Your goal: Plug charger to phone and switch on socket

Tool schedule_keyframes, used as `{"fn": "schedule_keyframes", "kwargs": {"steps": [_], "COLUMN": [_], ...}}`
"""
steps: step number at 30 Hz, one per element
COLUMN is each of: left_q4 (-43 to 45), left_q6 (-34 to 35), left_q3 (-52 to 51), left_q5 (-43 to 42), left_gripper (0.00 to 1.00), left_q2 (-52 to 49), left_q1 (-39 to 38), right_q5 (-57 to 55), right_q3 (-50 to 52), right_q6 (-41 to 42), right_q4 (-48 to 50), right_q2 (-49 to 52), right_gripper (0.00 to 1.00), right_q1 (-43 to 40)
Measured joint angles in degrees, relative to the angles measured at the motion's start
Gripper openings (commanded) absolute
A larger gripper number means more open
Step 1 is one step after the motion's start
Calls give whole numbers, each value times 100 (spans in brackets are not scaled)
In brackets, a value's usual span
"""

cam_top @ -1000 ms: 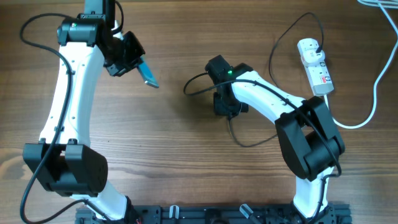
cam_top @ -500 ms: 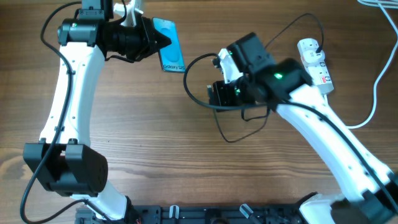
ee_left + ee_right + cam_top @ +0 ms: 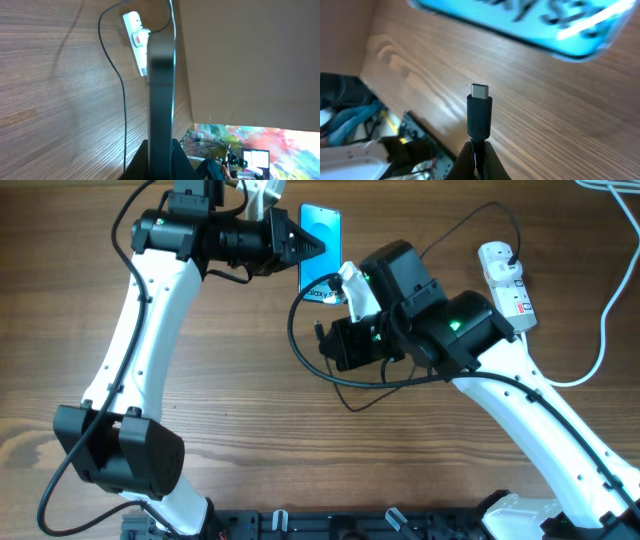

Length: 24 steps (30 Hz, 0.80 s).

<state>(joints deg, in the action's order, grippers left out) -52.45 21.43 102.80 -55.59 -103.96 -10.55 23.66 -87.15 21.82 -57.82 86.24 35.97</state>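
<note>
L end effector (image 3: 303,248) clamped phone (image 3: 322,235) aloft, lettered end toward R end effector (image 3: 479,159), which pinched charger (image 3: 479,116) tip-forward, prob. for insertion.

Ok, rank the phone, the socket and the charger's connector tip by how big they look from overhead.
1 and 2, not ranked: phone and socket. They look about alike, and the phone is held up nearer the camera and partly covered.
3. charger's connector tip: smallest by far, barely discernible from overhead.
</note>
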Motion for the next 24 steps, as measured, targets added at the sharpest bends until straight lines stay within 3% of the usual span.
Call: {"fn": "schedule_keyframes", "kwargs": {"steps": [24], "left_q4": [90], "left_q6": [-42], "left_q3": [-2], "left_q5": [57], "left_gripper": [4], "left_q2": [0], "left_q1": [11], "right_q5": [-402], "right_q3": [-55], "right_q6": [890], "right_q4": [522], "right_q2": [0], "right_gripper": [4], "right_q1": [0]}}
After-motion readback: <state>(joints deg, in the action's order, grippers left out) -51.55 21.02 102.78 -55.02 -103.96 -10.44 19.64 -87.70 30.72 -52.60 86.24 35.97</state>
